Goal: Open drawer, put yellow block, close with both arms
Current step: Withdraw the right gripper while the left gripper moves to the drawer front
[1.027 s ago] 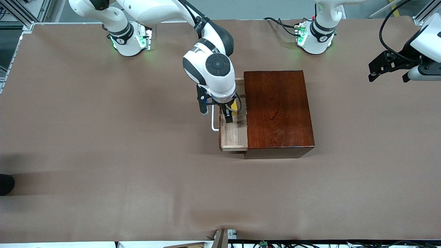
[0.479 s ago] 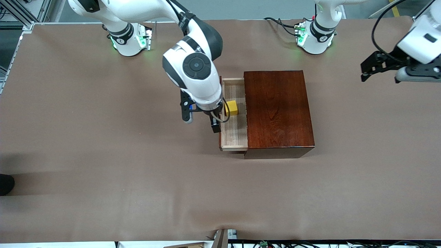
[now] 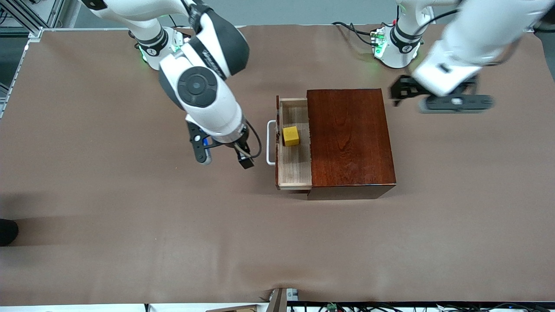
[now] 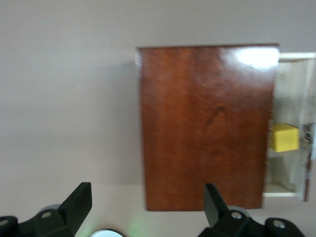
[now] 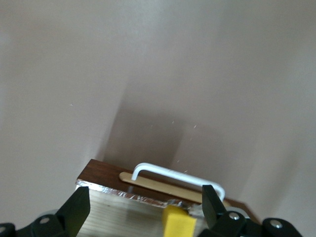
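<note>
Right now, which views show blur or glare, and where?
Front view: the left arm's hand is smeared by motion blur, while the yellow block in the drawer is crisp. Left wrist view: soft throughout, with a white glare patch on the box. Right wrist view: the handle is fairly sharp.

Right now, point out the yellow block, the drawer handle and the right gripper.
yellow block (image 3: 291, 135), front view, its top face.
drawer handle (image 3: 269, 143), front view, middle of the white bar.
right gripper (image 3: 224, 160), front view, gap between its open fingertips.
</note>
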